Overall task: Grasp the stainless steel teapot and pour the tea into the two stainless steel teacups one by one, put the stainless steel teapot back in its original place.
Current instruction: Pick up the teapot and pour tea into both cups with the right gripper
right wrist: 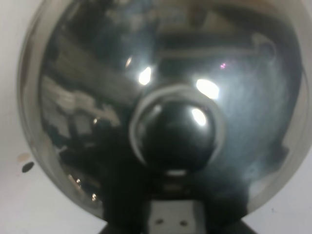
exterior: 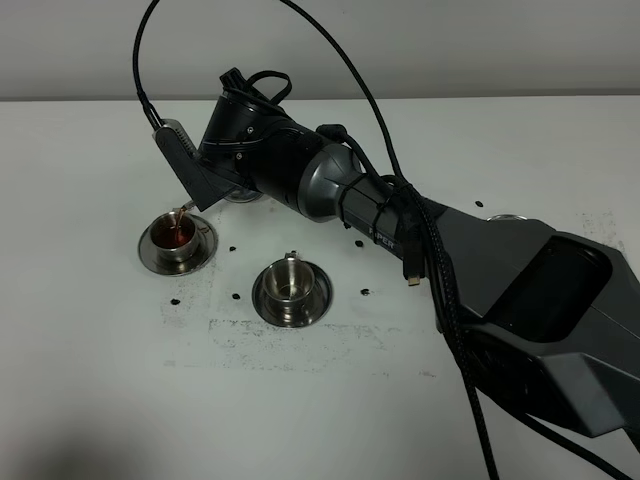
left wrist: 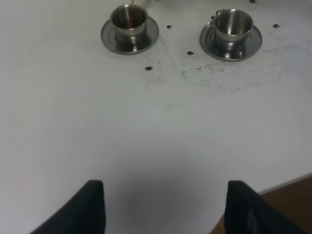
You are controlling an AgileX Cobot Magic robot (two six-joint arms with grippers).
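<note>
One white worktop [exterior: 90,380] carries everything. One arm shows in the high view, the right arm [exterior: 480,260], reaching across the middle to the left side. There is one stainless steel teapot [right wrist: 97,97], and there are two teacups, two saucers and two pincers.

The teapot hangs under the right arm's wrist and is almost hidden from above. In the right wrist view its lid and round knob [right wrist: 178,131] fill the picture, right against the right pincer [right wrist: 170,209]. That pincer is pressed together and pinching the teapot, though the contact itself is out of sight. The left pincer [left wrist: 165,209] is spread wide with nothing between its fingers, low over bare worktop and well apart from the cups.

The tea-filled teacup [exterior: 176,236] sits on its saucer [exterior: 150,255], just below the teapot. It holds reddish-brown tea [exterior: 170,237], and a thin stream [exterior: 183,214] falls into it. The other teacup [exterior: 290,280] stands on its own saucer [exterior: 262,300] to the right and shows bare steel inside.

Small dark specks [exterior: 233,249] dot the worktop around the saucers.
</note>
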